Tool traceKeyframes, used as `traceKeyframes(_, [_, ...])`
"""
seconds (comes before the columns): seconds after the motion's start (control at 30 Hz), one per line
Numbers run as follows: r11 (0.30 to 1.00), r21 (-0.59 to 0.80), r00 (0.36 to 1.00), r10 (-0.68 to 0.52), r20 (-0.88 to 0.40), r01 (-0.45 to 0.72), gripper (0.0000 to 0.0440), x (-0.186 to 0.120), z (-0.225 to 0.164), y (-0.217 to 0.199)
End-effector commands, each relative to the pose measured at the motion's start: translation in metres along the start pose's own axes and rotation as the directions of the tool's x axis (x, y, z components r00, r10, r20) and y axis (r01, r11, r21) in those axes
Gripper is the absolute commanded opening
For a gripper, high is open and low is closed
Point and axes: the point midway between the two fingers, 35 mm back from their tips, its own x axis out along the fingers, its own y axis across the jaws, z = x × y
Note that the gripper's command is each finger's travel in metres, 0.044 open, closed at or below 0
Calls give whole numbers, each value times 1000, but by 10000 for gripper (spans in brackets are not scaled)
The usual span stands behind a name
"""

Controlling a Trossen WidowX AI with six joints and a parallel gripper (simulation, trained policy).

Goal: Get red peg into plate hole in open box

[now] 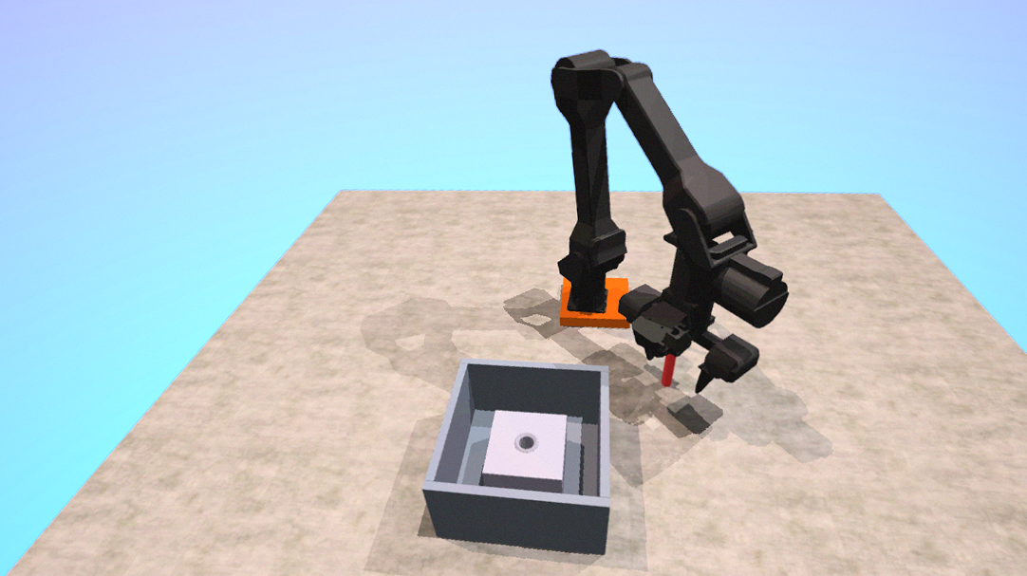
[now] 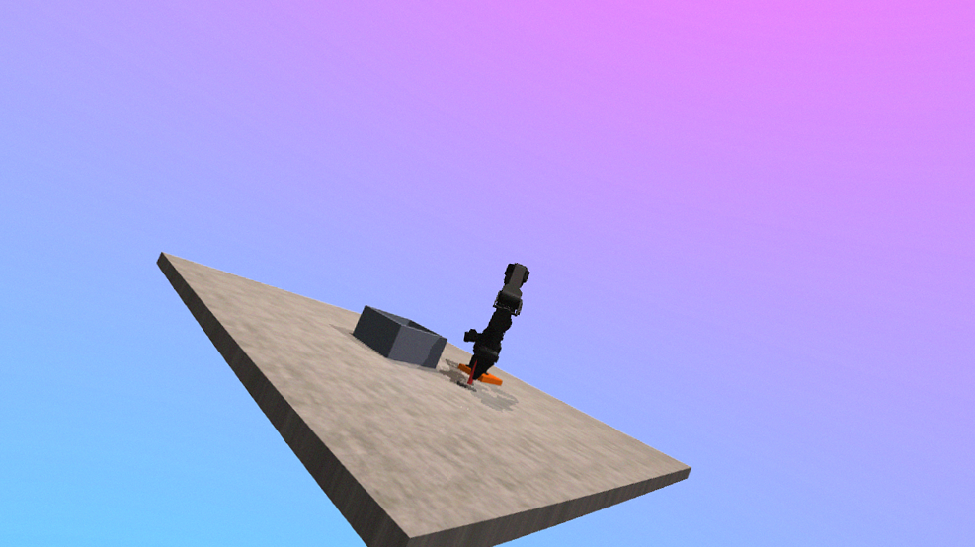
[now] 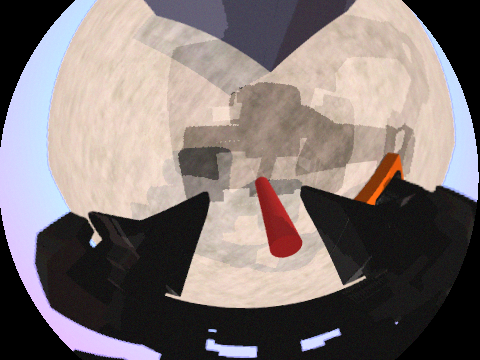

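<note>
The red peg (image 1: 668,370) (image 2: 470,377) (image 3: 280,225) stands upright on the table, outside the box. My gripper (image 1: 677,373) (image 3: 255,194) is open around it, with the peg between the spread fingers. In the wrist view gaps show on both sides of the peg, the narrower one towards the right finger. In the top view the gripper hides the peg's upper part. The open grey box (image 1: 516,520) (image 2: 417,346) (image 3: 250,30) stands beside the peg. The pale plate (image 1: 510,468) at its bottom has a round empty hole (image 1: 526,441).
The orange base (image 1: 594,321) (image 2: 491,379) (image 3: 380,179) of the arm is behind the box and the peg. The box walls rise above the plate on all sides. The arm's shadows fall across the table (image 1: 219,453) (image 2: 391,434) around the peg.
</note>
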Motion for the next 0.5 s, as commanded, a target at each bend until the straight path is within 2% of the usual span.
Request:
traceKeyframes(0.0, [1000,-6,1000,-23,6,23,305,9,0,-4])
traceKeyframes(0.3, [997,10,996,-83,11,83,75,19,3,-9])
traceKeyframes(0.4, [994,11,994,-106,16,105,21,20,4,-10])
traceKeyframes(0.47, [996,8,995,-93,42,93,12,13,10,-6])
